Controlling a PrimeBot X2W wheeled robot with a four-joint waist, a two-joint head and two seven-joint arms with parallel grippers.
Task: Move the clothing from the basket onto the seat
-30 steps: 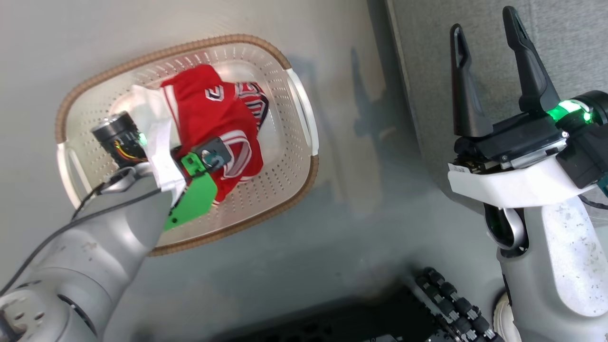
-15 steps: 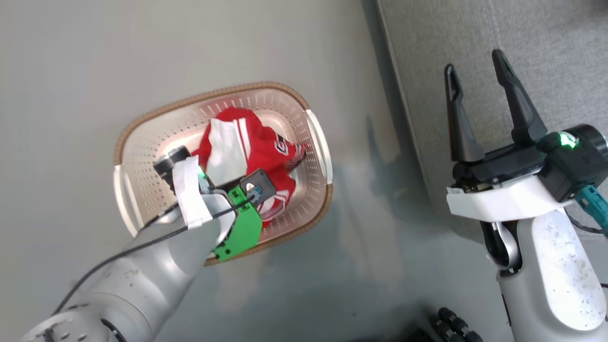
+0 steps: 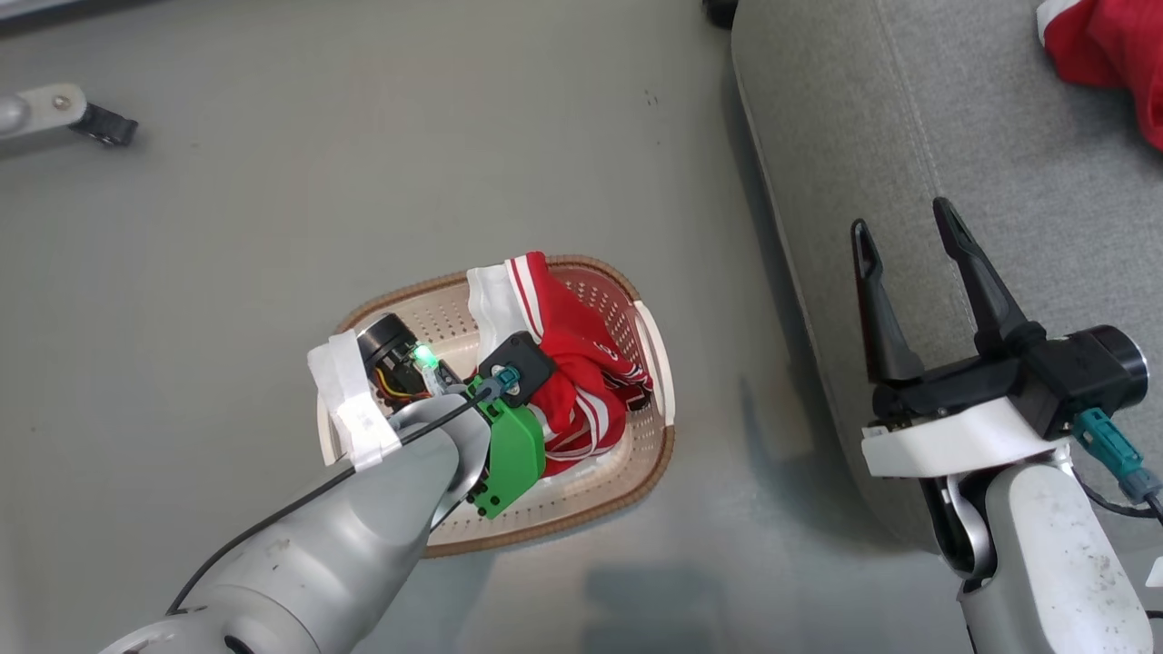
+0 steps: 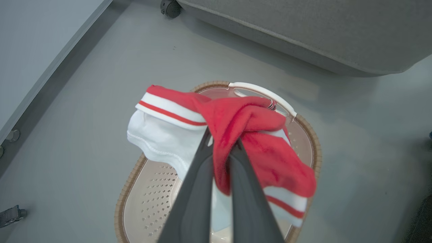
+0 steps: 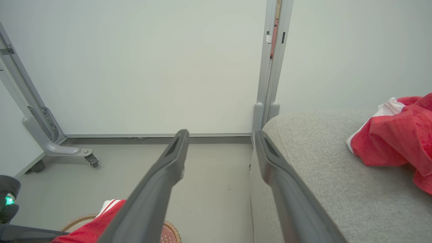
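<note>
The left gripper had its two fingers pressed together on a bunched fold of a red garment. The cloth hung on both sides of the fingers, its white waistband to their left and a striped end below them. The basket stood on the floor directly under this gripper. I could not tell if the lowest end of the cloth was already free of the rim.

The seat lay to the right of the left gripper, well apart from it. The right gripper hovered over the near edge of the seat, fingers apart and holding nothing. A second garment lay on the seat, beyond this gripper and to its right.

The risks, as I judge them: the pinch took only a narrow fold, so the cloth could slip out on the way. A hanging end could also catch the rim or a handle and drag the basket.

Count: two garments, one basket, one seat, two grippers.
</note>
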